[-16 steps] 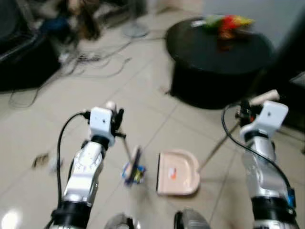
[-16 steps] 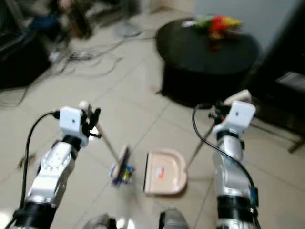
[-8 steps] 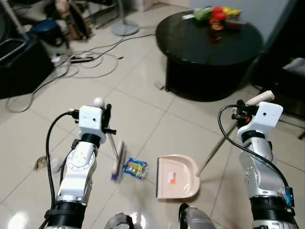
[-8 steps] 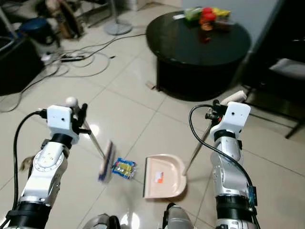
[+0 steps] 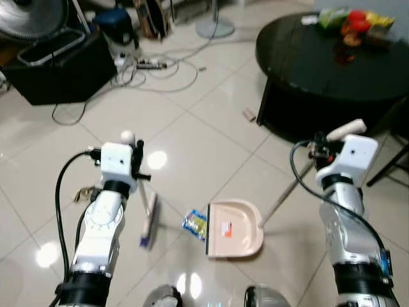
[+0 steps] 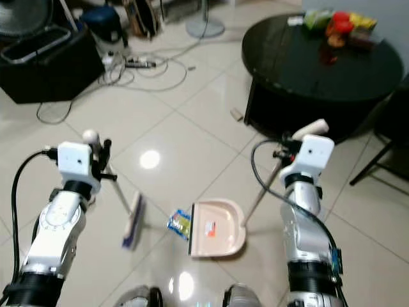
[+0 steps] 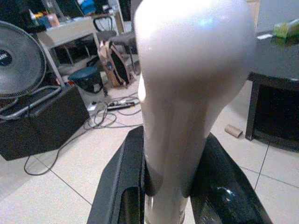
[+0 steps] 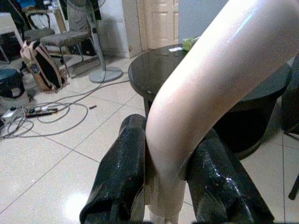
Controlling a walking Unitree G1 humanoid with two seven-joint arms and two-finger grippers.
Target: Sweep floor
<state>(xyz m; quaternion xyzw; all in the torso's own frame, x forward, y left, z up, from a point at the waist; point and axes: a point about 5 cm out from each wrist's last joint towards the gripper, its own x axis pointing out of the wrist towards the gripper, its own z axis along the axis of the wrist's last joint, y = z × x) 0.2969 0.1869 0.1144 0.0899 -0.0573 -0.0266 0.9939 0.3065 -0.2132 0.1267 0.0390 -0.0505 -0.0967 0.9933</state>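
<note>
Both silver arms raised forward; left gripper (image 7: 166,186) and right gripper (image 8: 163,186) — fingers clamped tight.

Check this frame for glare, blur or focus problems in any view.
Eye views: slightly blurred, with lamp glare spots on the glossy floor tiles. Left wrist view: broom handle overexposed, soft at close range. Right wrist view: dustpan handle bright and soft, background clear.

I see a round black table (image 5: 300,77) ahead on my right, with red, green and yellow items (image 5: 348,19) bunched at its far edge. On the left sits a black box (image 5: 57,70), a fan (image 5: 32,13) behind it. Loose cables (image 5: 160,70) snake over the tiles, and a small cardboard tube (image 5: 248,115) lies near the table's base.
</note>
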